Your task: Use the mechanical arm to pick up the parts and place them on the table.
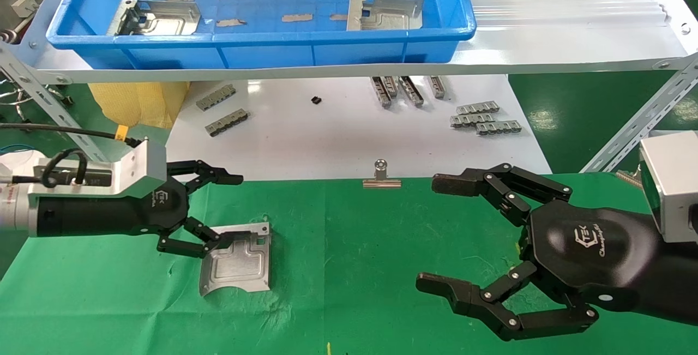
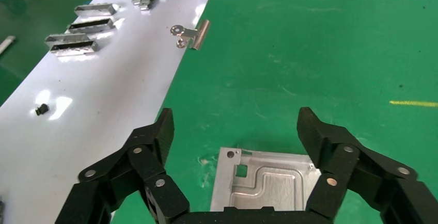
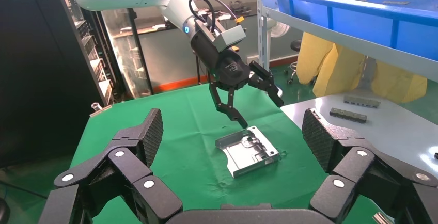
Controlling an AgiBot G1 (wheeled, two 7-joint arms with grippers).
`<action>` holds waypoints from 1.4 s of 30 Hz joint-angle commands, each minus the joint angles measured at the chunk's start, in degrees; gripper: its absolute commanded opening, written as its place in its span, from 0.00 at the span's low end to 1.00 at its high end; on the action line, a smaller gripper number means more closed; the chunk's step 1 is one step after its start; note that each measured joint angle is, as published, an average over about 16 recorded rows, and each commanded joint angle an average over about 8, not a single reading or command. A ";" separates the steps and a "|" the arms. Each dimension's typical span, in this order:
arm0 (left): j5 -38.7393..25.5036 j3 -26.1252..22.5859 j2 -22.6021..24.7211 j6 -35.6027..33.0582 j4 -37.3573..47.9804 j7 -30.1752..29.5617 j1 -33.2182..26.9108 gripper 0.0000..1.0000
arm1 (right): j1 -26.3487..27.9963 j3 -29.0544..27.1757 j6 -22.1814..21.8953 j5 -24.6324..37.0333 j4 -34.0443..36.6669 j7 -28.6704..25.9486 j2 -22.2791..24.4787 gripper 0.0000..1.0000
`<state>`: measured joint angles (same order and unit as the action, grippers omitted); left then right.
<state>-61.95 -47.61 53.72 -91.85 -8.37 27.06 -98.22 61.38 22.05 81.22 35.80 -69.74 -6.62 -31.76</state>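
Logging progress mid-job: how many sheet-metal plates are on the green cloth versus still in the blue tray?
Sheet-metal plate on the green cloth: 1
Sheet-metal plates in the blue tray: 2
Total: 3

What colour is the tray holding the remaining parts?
Blue; the tray shows best in the head view.

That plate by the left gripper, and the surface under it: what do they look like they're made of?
The plate looks like thin stamped sheet metal: bare silvery, semi-matte, with embossed grooves, cut-outs and a folded rim. The table seems covered in green cloth: matte and wrinkled. The open left gripper hovers just above the plate.
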 commanded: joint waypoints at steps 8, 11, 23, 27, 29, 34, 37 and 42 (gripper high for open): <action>1.78 3.02 -1.75 0.61 -6.35 -3.45 3.43 1.00 | 0.00 0.00 0.00 0.00 0.00 0.00 0.00 1.00; 2.81 4.64 -2.71 0.92 -9.68 -5.40 5.30 1.00 | 0.00 0.00 0.00 0.00 0.00 0.00 0.00 1.00; 6.94 11.08 -6.54 2.18 -22.96 -13.15 12.80 1.00 | 0.00 0.00 0.00 0.00 0.00 0.00 0.00 1.00; 8.32 13.23 -7.81 2.59 -27.37 -15.73 15.29 1.00 | 0.00 0.00 0.00 0.00 0.00 0.00 0.00 1.00; 9.01 14.31 -8.45 2.80 -29.62 -17.04 16.56 1.00 | 0.00 0.00 0.00 0.00 0.00 0.00 0.00 1.00; 10.73 16.99 -10.04 3.32 -35.14 -20.26 19.68 1.00 | 0.00 0.00 0.00 0.00 0.00 0.00 0.00 1.00; 11.77 18.61 -11.00 3.64 -38.46 -22.20 21.56 1.00 | 0.00 0.00 0.00 0.00 0.00 0.00 0.00 1.00; 13.49 21.29 -12.59 4.16 -43.99 -25.43 24.68 1.00 | 0.00 0.00 0.00 0.00 0.00 0.00 0.00 1.00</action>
<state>-48.45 -26.31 41.12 -87.69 -52.38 1.62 -73.53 61.38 22.05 81.22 35.80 -69.74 -6.62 -31.76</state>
